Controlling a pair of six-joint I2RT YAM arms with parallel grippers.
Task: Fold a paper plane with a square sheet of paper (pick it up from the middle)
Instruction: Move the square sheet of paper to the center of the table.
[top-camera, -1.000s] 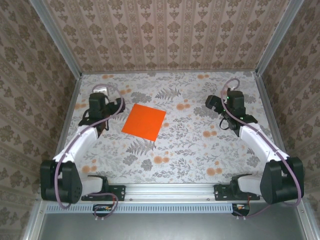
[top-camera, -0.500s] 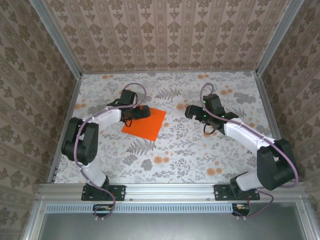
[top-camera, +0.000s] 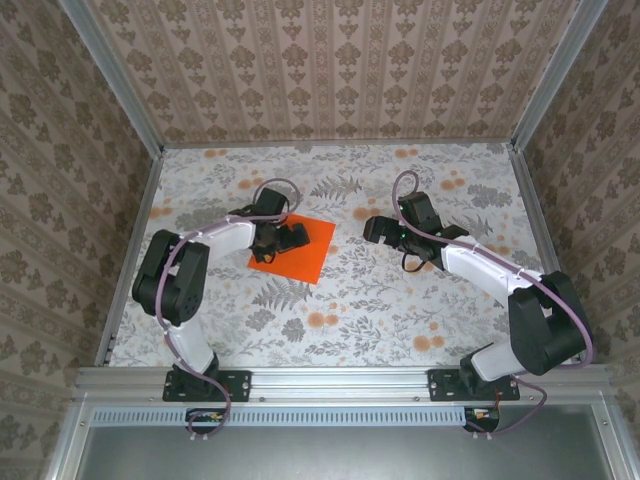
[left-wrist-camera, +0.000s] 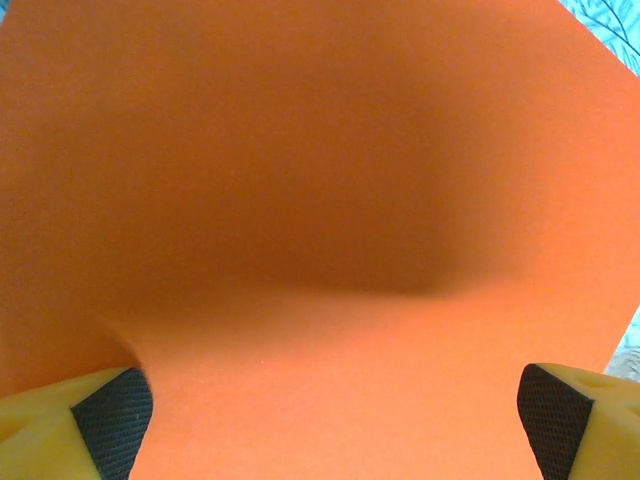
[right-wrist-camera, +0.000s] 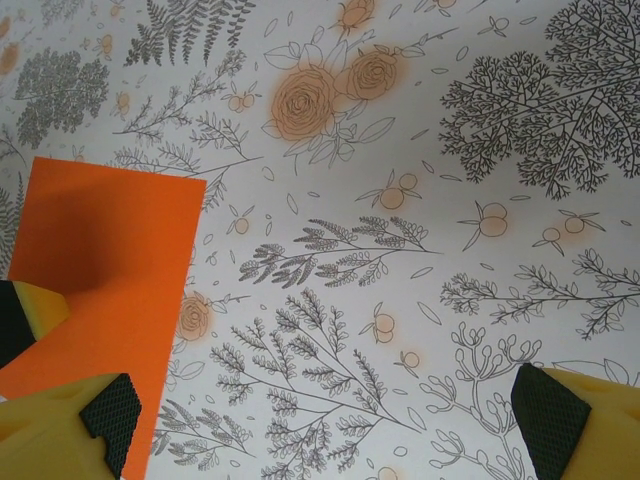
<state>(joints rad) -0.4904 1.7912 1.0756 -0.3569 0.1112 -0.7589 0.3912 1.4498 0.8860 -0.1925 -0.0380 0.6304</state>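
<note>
Uncreased, the square sheet of paper (left-wrist-camera: 320, 150) lies flat.

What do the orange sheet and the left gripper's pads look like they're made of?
The square sheet of paper looks like thin matt paper: it lies flat, without creasing or glare, under the left gripper. The pads are dark and finely textured, probably rubber or foam, set in smooth yellow fingers, likely plastic.

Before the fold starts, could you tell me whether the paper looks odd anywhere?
The square sheet of paper lies flat under the open left gripper. No tear or sharp crease is visible.
</note>
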